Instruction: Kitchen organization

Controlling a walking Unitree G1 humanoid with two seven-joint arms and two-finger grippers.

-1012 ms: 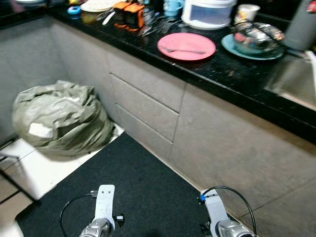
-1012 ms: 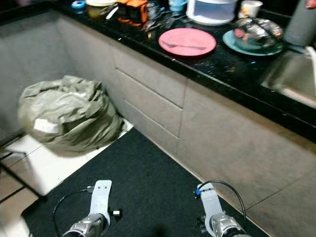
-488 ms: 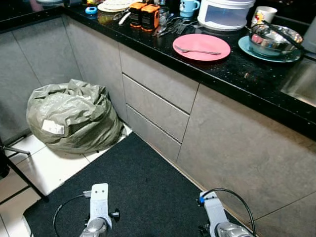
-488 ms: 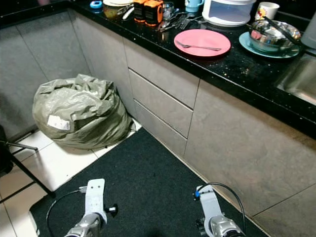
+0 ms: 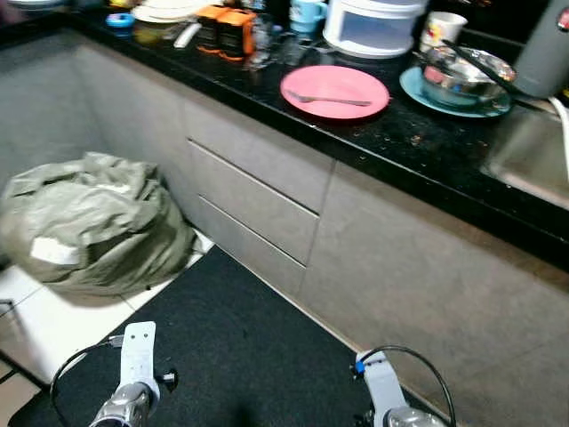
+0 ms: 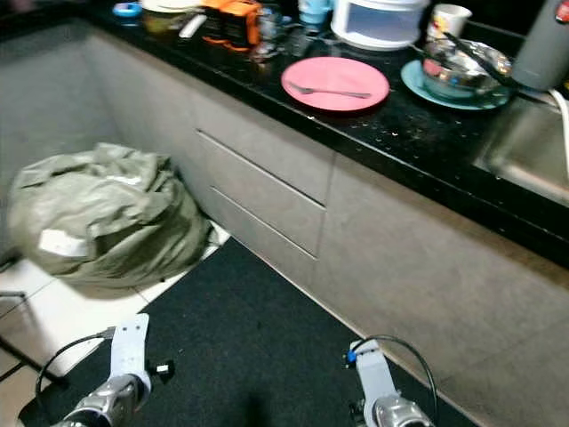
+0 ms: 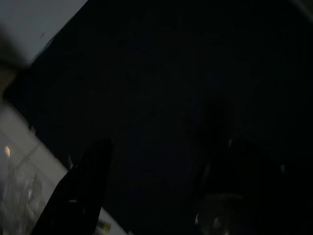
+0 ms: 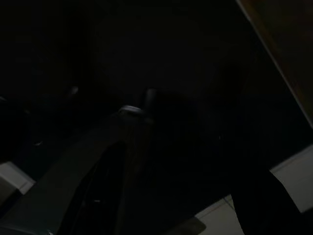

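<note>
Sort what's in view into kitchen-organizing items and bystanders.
For the job: pink plate with fork, steel bowl on teal plate, white mug, white container.
Lying about: green bag, black mat.

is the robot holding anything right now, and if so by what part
Nothing is held. Both arms hang idle over the black mat. In the wrist views, the left end effector and the right end effector have their fingers apart with nothing between.

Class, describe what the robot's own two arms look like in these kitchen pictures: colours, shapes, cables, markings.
Both arms are silver metal. The left arm carries a flat white plate with small holes and a looping black cable. The right arm has a white bracket, an arching black cable and a small blue connector. The wrist views are too dark for finger detail.
</note>
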